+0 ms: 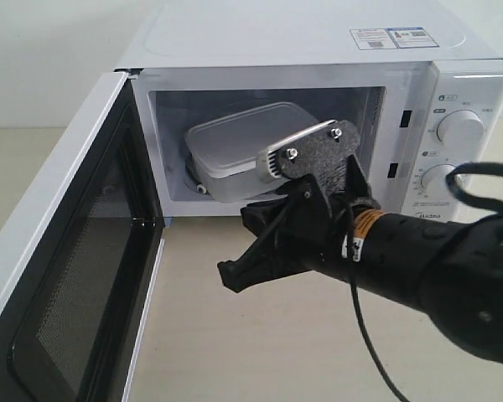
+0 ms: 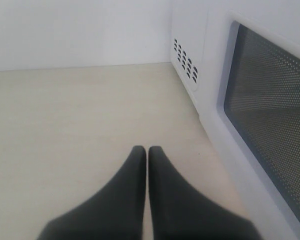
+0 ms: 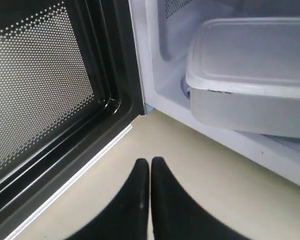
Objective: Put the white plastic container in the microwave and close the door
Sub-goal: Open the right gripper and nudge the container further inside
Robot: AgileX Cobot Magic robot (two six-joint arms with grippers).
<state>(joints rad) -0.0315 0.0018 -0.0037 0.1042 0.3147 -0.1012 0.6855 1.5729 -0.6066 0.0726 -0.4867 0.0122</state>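
The white plastic container [image 1: 235, 146] sits inside the cavity of the microwave [image 1: 318, 50], lid on; the right wrist view shows the container [image 3: 250, 75] near the cavity's front lip. The door [image 1: 63, 251] stands wide open to the left, its black mesh inner face [image 3: 35, 85] turned toward the opening. My right gripper [image 1: 228, 276] is shut and empty, hovering over the table just in front of the opening, between door and cavity; its tips [image 3: 150, 162] point at the door's hinge corner. My left gripper [image 2: 147, 150] is shut on nothing, outside the door, beside its window [image 2: 270, 100].
The microwave's two knobs [image 1: 459, 130] are on its right panel, behind my right arm [image 1: 436, 260]. A cable [image 1: 369, 335] hangs from that arm. Light wooden tabletop [image 1: 260, 352] extends in front of the microwave. Vent slots [image 2: 186, 61] mark the microwave's left side wall.
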